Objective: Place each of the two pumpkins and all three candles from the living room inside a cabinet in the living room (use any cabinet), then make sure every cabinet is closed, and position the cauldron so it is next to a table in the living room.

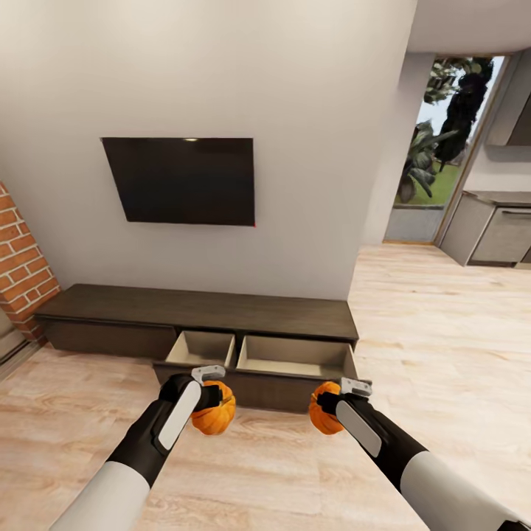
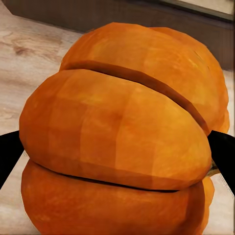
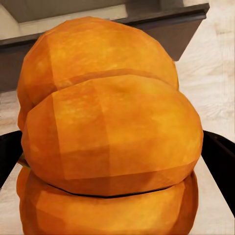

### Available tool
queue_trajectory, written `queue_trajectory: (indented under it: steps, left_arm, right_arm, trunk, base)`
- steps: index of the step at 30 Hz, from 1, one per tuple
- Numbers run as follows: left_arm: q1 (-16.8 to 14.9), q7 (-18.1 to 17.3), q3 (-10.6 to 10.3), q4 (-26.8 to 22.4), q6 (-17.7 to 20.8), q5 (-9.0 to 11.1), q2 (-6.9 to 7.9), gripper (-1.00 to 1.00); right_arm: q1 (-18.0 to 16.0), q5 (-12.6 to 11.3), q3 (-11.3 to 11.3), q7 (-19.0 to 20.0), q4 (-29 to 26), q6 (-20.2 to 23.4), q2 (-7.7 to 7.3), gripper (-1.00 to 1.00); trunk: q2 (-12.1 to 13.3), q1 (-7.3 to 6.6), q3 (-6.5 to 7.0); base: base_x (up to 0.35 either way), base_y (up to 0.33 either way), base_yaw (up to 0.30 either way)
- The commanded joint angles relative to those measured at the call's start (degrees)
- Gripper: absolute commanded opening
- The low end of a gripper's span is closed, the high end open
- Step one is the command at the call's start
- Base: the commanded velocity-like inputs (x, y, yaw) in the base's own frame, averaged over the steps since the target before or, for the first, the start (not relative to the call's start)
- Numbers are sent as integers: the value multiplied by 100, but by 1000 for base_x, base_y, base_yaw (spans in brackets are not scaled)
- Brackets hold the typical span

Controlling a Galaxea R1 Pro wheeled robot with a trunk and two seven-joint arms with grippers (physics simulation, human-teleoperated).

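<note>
Two pumpkins are held above the wooden floor, one per arm; the left gripper has its jaws clamped on the left pumpkin, at 7 o'clock in the head view; the right gripper has its jaws clamped on the right pumpkin, at 5 o'clock. In the left wrist view the left pumpkin sits between dark fingers; in the right wrist view the right pumpkin sits likewise. The cabinet stands against the wall at 12 o'clock of both pumpkins, below a wall-mounted television; two drawers are pulled out, a narrow left drawer and a wider right drawer; both show pale insides. Each pumpkin hangs just short of a drawer front.
</note>
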Motion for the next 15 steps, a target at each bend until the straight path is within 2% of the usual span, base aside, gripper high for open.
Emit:
queue_trajectory:
  steps: [1,15]
  left_arm:
    - [-6,64,-10,-6,6,54,-4,-100]
    - [-6,64,-12,-14,0,58,-9,-100]
  right_arm:
    - [-9,-21,31,-53,-13,9,-8,-100]
    - [-9,-15,55,-44,-19,-15,-8,-100]
  trunk:
    - [-13,7,-13]
    - [-13,7,-13]
  base:
    - [310,-106,0]
    - [310,-133,0]
